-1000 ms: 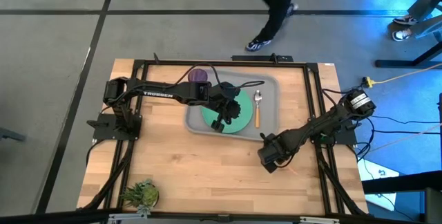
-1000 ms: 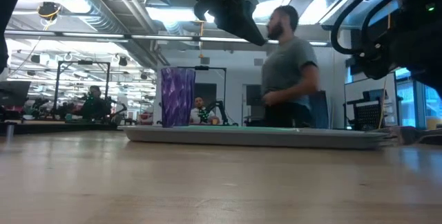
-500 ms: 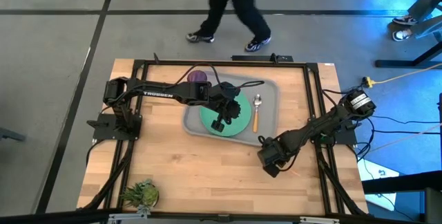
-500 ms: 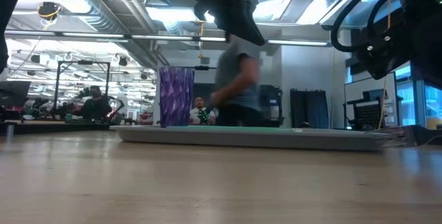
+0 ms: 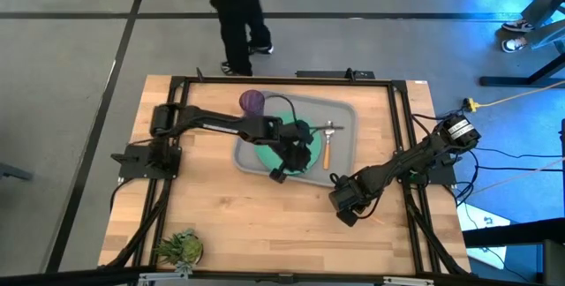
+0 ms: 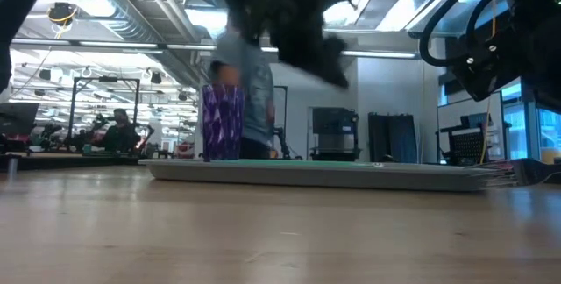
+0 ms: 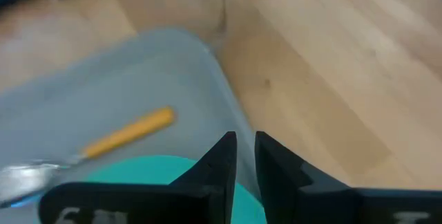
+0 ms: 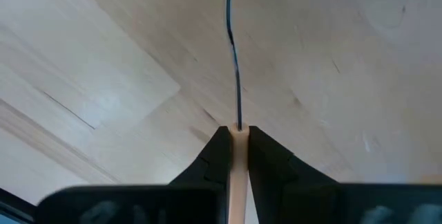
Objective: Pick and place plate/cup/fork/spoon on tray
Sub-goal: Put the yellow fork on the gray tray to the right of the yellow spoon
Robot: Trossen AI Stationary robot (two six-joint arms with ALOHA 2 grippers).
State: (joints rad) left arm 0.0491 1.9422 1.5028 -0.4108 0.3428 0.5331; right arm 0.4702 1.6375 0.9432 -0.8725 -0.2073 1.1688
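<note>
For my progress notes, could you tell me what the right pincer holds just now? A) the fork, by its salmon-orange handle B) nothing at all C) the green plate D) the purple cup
A: in the right wrist view the right pincer is shut on the fork, its salmon handle between the fingers and the metal shaft reaching out over the wooden table.

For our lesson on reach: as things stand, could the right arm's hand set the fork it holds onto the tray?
Probably yes. The right hand, shut on the fork, hovers just off the tray corner. The strip beside the spoon shows bare, but the left hand over the plate crowds it.
</note>
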